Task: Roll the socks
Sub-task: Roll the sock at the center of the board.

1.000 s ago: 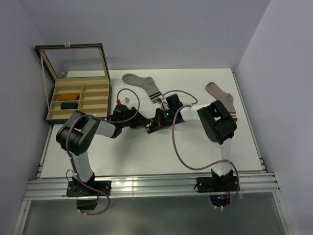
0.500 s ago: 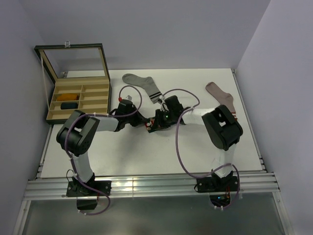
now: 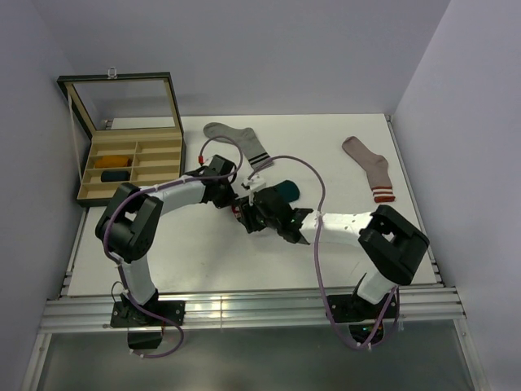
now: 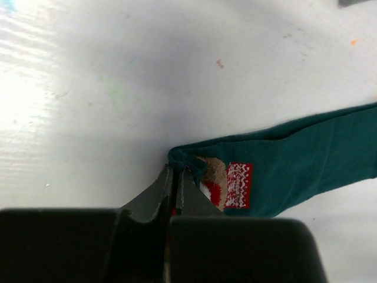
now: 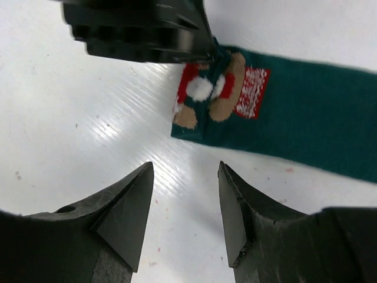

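Grip has changed: left fingers [image 4: 158, 193] now clamp a corner of the teal sock [image 4: 306, 159], right fingers [image 5: 126, 224] parted, empty.

Bare table [image 3: 187, 261] runs along the near side and near left, so I can pass there. At centre, the left gripper [image 4: 175, 175] sits just to the left of my right gripper [image 5: 185, 170]. At far left stands a wooden box [image 3: 96, 194] with its lid raised. A grey sock [image 3: 236, 140] and a pinkish sock [image 3: 370, 167] lie flat farther back.
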### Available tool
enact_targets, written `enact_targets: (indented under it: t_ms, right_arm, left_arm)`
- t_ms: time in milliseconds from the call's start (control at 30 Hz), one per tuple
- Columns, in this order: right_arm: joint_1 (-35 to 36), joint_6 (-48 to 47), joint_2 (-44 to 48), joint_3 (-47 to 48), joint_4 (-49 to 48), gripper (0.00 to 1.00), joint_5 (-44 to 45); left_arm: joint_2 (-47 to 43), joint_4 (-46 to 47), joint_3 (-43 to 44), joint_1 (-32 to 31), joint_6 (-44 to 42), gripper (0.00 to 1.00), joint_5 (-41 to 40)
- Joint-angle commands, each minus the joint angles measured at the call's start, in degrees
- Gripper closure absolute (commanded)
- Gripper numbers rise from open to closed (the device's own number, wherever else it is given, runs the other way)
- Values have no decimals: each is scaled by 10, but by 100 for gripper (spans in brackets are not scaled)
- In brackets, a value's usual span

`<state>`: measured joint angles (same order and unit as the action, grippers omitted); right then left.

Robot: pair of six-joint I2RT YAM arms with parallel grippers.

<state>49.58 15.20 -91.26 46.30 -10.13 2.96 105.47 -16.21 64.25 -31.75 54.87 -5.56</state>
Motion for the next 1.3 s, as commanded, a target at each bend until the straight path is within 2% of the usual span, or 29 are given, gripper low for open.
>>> enact_targets:
  t_ms: [0,333,933,1133,1233,1267]
  right_arm:
    - [45,-60,-8,-1,-80,44,121]
    - [112,-122,-83,41,-122,57,193]
    - [133,-146,-167,79,-134,59,225]
    - [133,-142,-197,91,-117,70,257]
    - [133,-136,-200,85,-108,86,257]
    - [132,-131,-198,84,-104,94,256]
  left_arm:
    - [3,-123,11,-2,-31,100,-45]
    - [10,-139,33,-2,-39,100,-27]
    - [21,-142,40,-2,-37,100,-23]
    - [25,-139,38,-2,-36,100,-11]
    - [24,-139,39,-2,-35,100,-6]
    - [22,-137,38,-2,-33,100,-3]
